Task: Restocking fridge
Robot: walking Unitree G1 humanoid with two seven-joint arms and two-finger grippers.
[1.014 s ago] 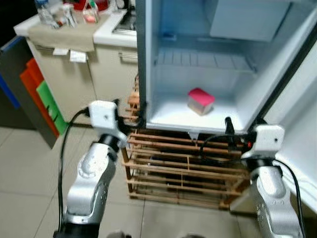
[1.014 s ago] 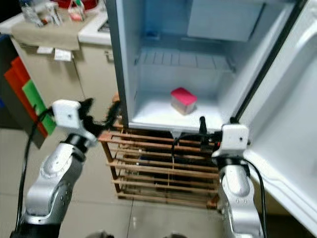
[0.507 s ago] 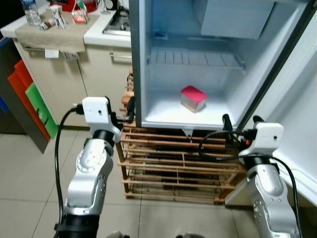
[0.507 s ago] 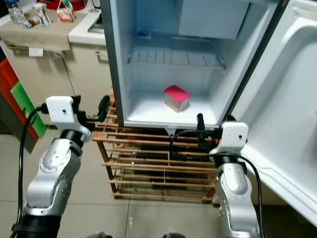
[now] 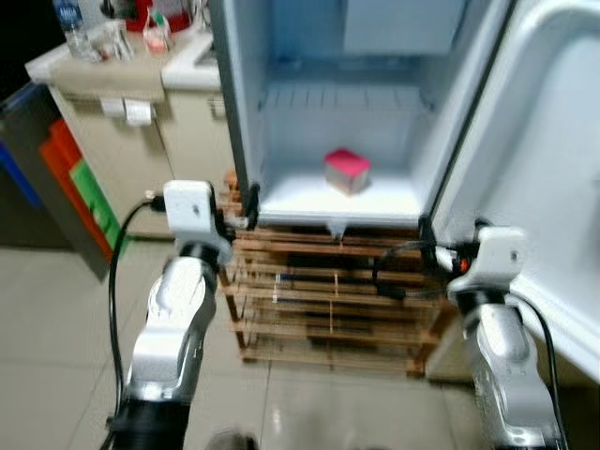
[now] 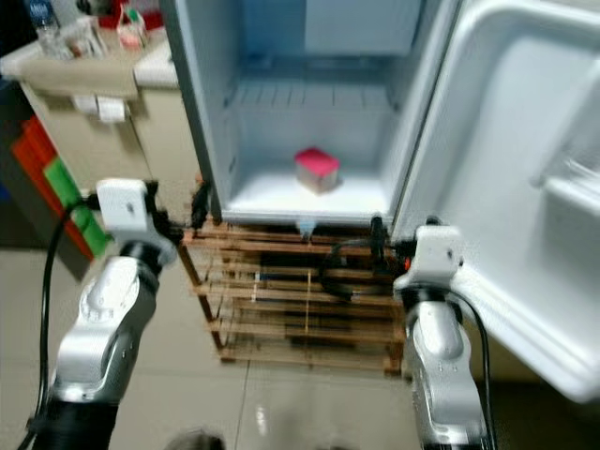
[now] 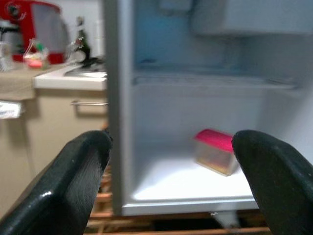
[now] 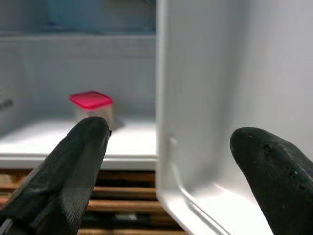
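A small fridge (image 5: 242, 112) stands open on a wooden rack. On its floor sits a clear container with a pink lid (image 5: 347, 171), which also appears in the left wrist view (image 7: 215, 149) and the right wrist view (image 8: 92, 105). My left gripper (image 5: 246, 211) hangs open by the fridge's front left corner, holding nothing. The right gripper (image 5: 452, 230) is open at the front right corner. There the edge of the white door (image 8: 195, 98) lies between its fingers.
The fridge door (image 6: 506, 178) stands out to the right. A wire shelf (image 5: 337, 98) and a freezer box (image 5: 403, 23) sit above the container. The slatted wooden rack (image 5: 328, 300) is under the fridge. A counter with bottles (image 5: 112, 56) and coloured panels (image 5: 80, 178) are at the left.
The view has shifted and blurred. The door now shows more of its inner face and still stands wide open. My left gripper has come nearer the fridge's left edge.
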